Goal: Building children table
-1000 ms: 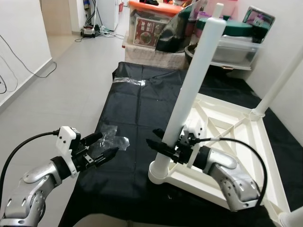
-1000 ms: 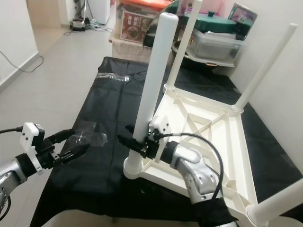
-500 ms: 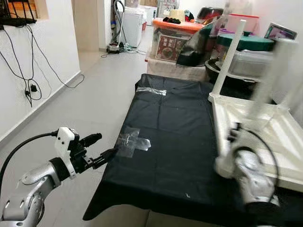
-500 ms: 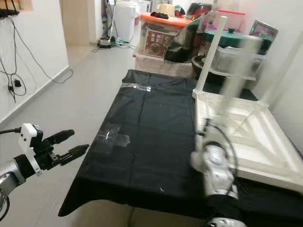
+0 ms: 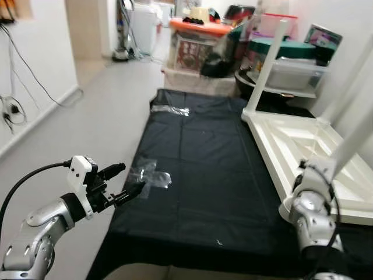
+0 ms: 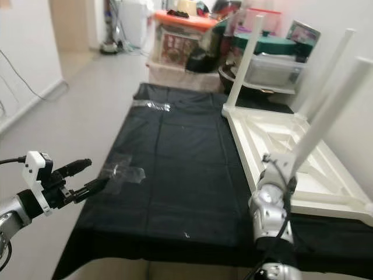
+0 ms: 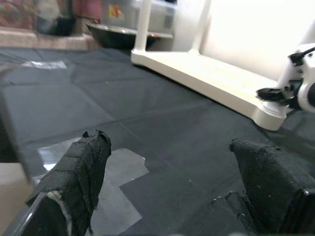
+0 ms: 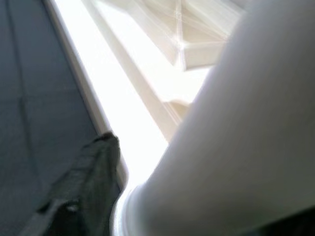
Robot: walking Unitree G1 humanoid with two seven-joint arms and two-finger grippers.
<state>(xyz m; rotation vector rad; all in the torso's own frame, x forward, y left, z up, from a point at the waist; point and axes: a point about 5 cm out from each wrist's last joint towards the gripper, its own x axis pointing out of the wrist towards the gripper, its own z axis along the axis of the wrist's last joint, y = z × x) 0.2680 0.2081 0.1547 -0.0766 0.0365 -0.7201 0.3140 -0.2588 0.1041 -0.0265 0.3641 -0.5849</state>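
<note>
Right gripper [image 8: 147,162] swung with its round white plastic leg [image 6: 326,111], jaws clamping it; left gripper [image 5: 122,184] jaws spread, empty. Upturned white plastic tabletop [image 6: 274,131] shows three legs up; final seating probably left.

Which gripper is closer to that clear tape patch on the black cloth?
Left. The left gripper hovers open just beside the tape patch; the right gripper is across the cloth at the table leg.

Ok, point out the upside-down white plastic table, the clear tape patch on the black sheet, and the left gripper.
upside-down white plastic table [image 6: 250,140], right eye view, near rim.
clear tape patch [image 5: 152,176], left eye view, middle.
left gripper [image 5: 125,182], left eye view, between fingertips.
</note>
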